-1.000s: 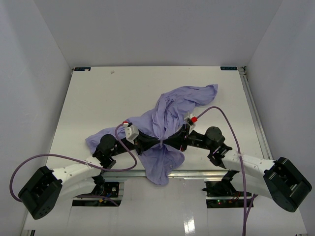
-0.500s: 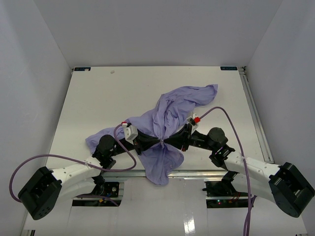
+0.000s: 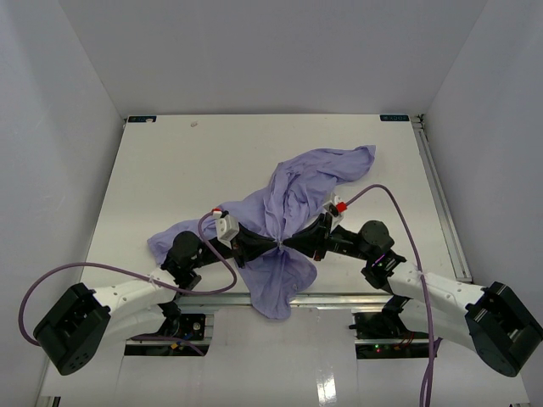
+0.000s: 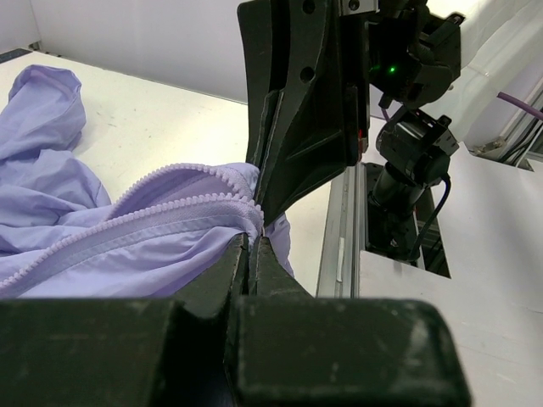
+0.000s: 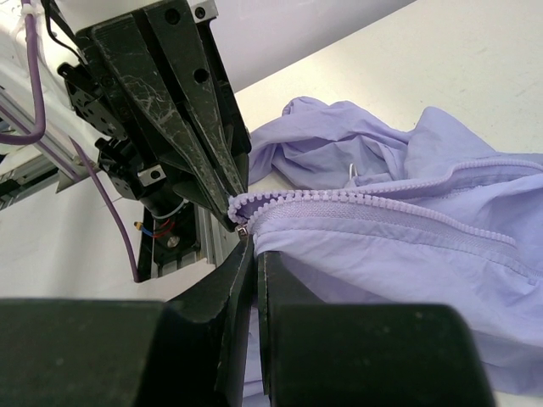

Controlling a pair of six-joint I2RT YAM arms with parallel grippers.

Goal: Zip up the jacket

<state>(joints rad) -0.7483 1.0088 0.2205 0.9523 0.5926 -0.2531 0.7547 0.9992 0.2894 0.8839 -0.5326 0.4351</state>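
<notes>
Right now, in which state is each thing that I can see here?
jacket, crumpled, not zipped up.
zipper, open, its tooth rows apart except at the pinched end.
left tool, shut on the jacket at the zipper's end.
right tool, shut on the jacket at that same end.

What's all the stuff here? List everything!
thin lavender fabric jacket: one, light purple, crumpled mid-table, draped over the near edge.
lavender zipper teeth: two rows, light purple, along the jacket's front edges.
flat white table: one, white, under everything.
purple cables: two, purple, one looping off each arm.
robot arms: two, white and black, at the near edge.
left gripper: one, black, shut on the jacket's zipper end.
right gripper: one, black, shut on the jacket, tip to tip with the left.
</notes>
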